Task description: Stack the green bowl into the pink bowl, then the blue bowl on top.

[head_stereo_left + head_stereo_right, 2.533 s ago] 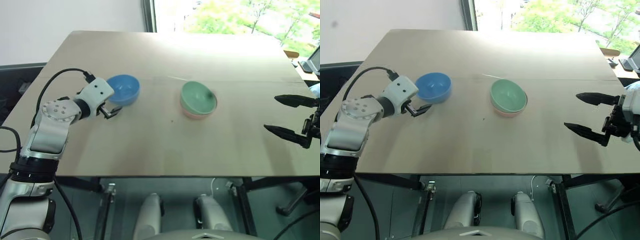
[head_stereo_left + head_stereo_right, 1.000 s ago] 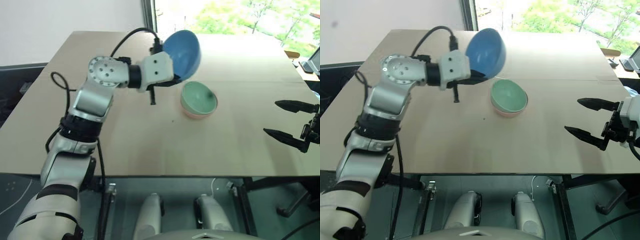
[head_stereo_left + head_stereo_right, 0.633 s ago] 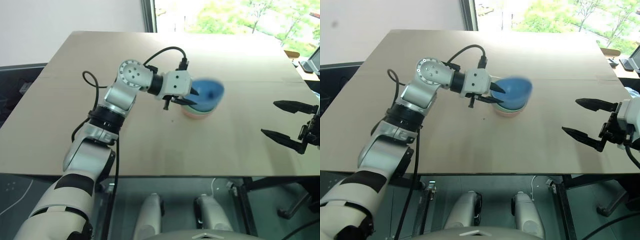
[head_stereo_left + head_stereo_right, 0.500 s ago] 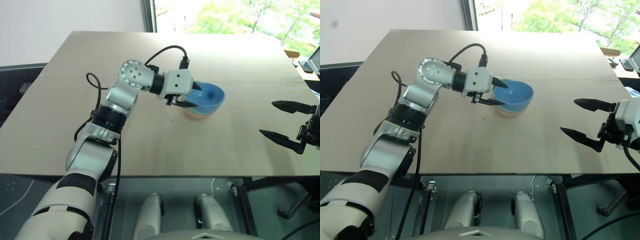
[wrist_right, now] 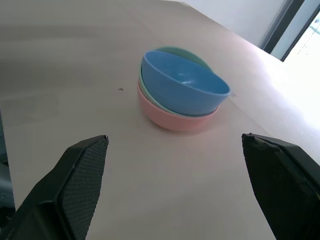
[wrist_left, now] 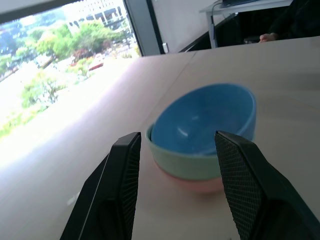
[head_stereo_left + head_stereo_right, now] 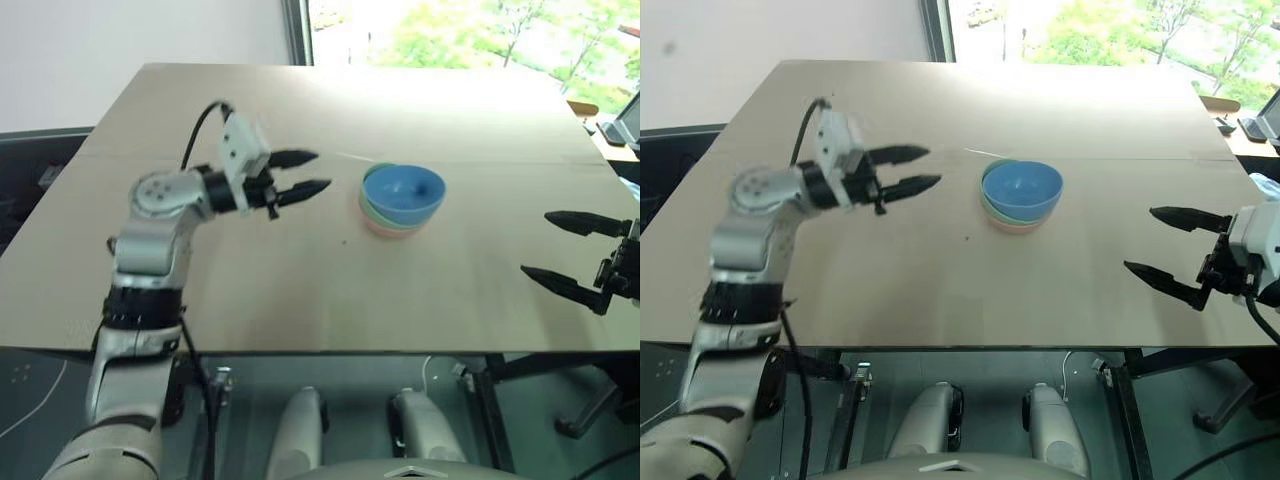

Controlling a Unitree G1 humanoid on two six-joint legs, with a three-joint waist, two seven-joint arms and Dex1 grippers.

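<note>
The blue bowl (image 7: 403,191) sits on top of the green bowl (image 6: 192,163), which rests inside the pink bowl (image 5: 172,119), all three stacked at the middle of the table. My left gripper (image 7: 308,171) hovers open and empty to the left of the stack, fingers pointing toward it and apart from it. My right gripper (image 7: 565,250) hangs open and empty near the table's right edge, well clear of the bowls.
The tan table (image 7: 300,260) carries the stack alone. A window runs along the far side, and a desk with a laptop (image 7: 628,120) stands off the far right corner.
My left gripper let go of the blue bowl onto the stack, closed partway and drew back to the left. The right gripper stayed put.
</note>
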